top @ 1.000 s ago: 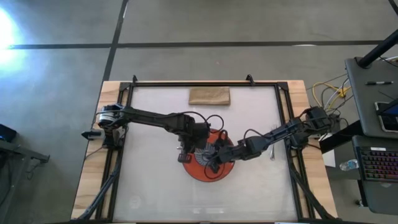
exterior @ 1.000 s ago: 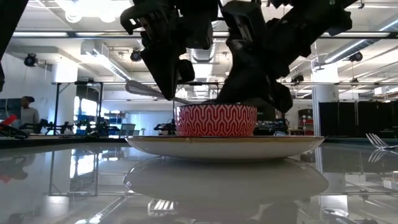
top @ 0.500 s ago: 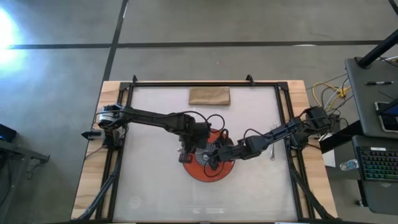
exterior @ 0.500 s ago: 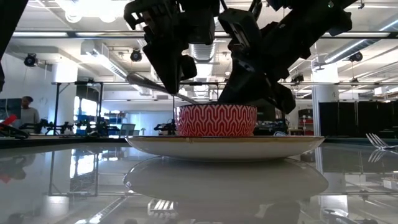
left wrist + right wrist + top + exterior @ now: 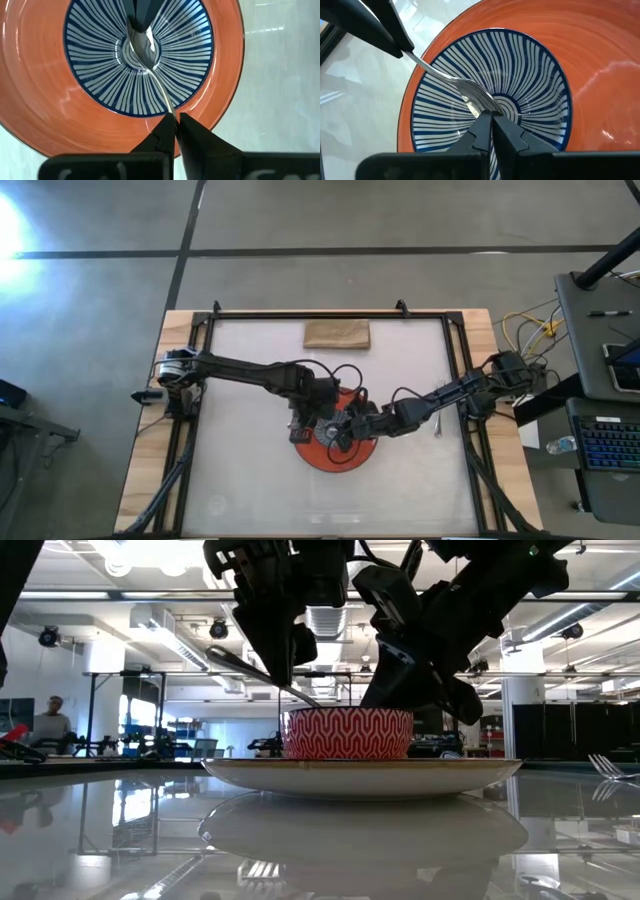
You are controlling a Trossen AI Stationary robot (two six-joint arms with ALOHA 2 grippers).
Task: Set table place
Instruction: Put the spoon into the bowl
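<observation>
An orange plate lies on the white table. On it stands a bowl, red-patterned outside and blue-striped inside. A metal spoon slants down into the bowl, its handle end high. My left gripper is shut on the spoon's handle, and my right gripper is shut at the spoon's bowl end. Both hover over the bowl. My left gripper pinches the spoon's thin handle between its two fingers, at their free ends. The fingers come from above, pointing down. The handle rises toward them out of the bowl. My right gripper pinches the tip of the spoon's bowl between its two fingers, over the middle of the striped bowl. The fingers come slanting down from the table's right side. Whether the spoon touches the bowl's floor, I cannot tell.
A folded cloth napkin lies near the table's far edge. A fork lies to the right of the plate and also shows in the low view. The black frame borders the table. A person sits in the room beyond.
My left gripper has gone up a little with the spoon's handle end. The spoon has tipped from nearly level to a steeper slant, and its bowl end has stayed inside the striped bowl with my right gripper.
</observation>
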